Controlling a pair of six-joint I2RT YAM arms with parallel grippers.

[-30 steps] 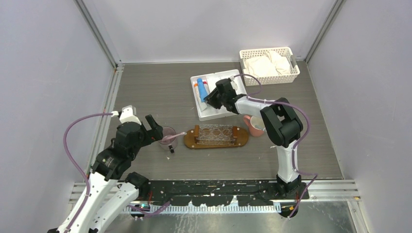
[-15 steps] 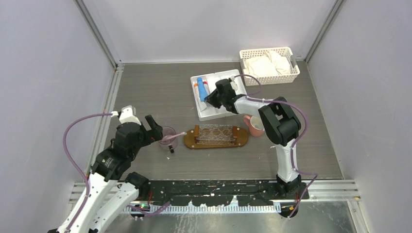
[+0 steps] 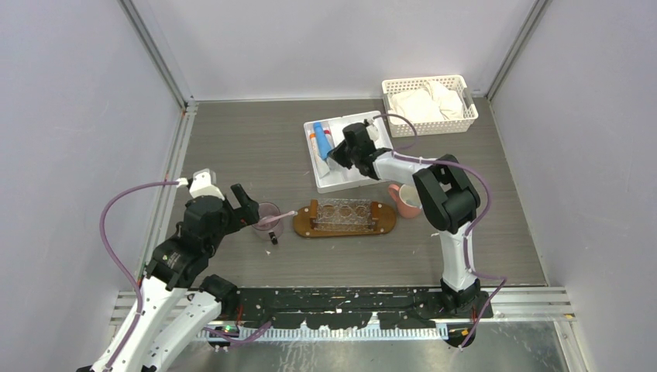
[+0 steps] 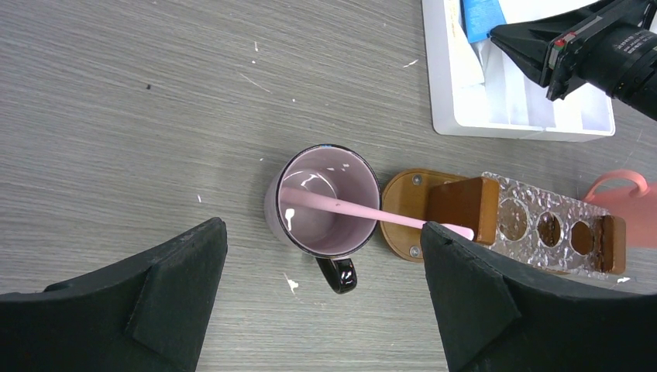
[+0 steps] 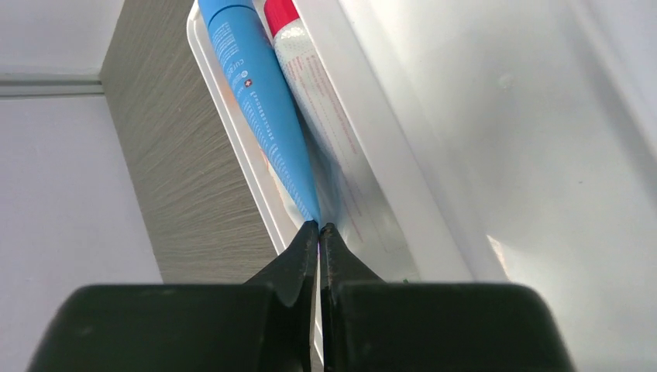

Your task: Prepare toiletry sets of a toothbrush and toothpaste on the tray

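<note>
Blue toothpaste tube: lies in 9 o'clock compartment of white tray. Soft, light, slick; flat crimped tail is best hold. Right gripper jaws pinched together there, seemingly nipping tail. Left gripper jaws wide open over mug, empty.

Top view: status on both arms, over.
Left gripper open above mug, toothbrush leaning in it. Right gripper shut on blue tube tail, in white tray. Nothing seen blocking.

Blue tube in white tray, toothbrush in mug
</note>
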